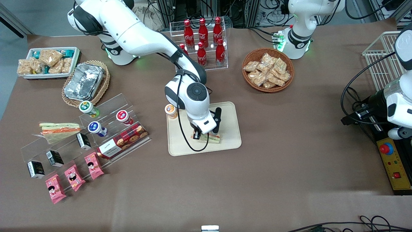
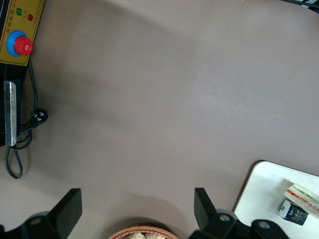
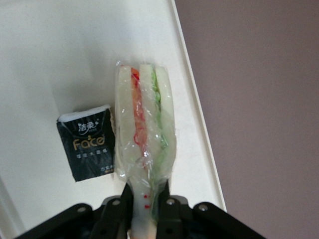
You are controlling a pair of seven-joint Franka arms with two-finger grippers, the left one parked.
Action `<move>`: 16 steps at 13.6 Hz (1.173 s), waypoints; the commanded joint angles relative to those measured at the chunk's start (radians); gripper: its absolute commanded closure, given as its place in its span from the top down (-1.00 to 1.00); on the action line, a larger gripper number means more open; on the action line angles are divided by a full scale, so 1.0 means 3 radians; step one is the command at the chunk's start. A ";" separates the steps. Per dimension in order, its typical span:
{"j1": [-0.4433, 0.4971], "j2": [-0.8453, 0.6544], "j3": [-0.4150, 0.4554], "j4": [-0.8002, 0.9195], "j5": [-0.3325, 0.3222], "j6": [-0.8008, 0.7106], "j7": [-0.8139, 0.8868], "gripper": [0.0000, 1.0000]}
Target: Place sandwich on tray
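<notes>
Sandwich (image 3: 143, 144) pinched at its narrow end in nearly closed jaws of gripper (image 3: 144, 201) | resting on tray (image 1: 227, 135) beside black packet (image 3: 88, 144), near rim | risk: wrap clings on release, dragging wedge over rim

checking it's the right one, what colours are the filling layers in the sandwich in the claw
Orange-red and green between white bread, clearest in the right wrist view: sandwich, gripped by the claw over the tray.
</notes>
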 commanded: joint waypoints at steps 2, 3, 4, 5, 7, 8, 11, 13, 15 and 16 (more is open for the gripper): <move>-0.0035 0.0056 -0.0009 -0.0005 -0.0040 0.0091 0.0036 0.95; -0.0041 0.0046 -0.0009 -0.0005 0.0016 0.0086 0.0047 0.95; -0.0046 0.0031 -0.0014 0.0000 0.0178 0.0081 0.0087 0.96; -0.0086 0.0016 -0.0014 0.0010 0.0392 0.0081 0.0118 0.96; -0.0148 -0.0040 -0.0014 0.0026 0.0578 0.0061 0.0108 0.96; -0.0148 -0.0091 -0.0014 0.0026 0.0584 0.0040 0.0113 0.96; -0.0138 -0.0377 -0.0030 0.0031 0.0553 -0.0245 0.0139 0.96; -0.0199 -0.0571 -0.0111 0.0041 0.0584 -0.0424 0.0164 0.96; -0.0342 -0.0766 -0.0152 0.0046 0.0675 -0.0644 0.0190 0.96; -0.0444 -0.0863 -0.0152 0.0051 0.0762 -0.0792 0.0301 0.96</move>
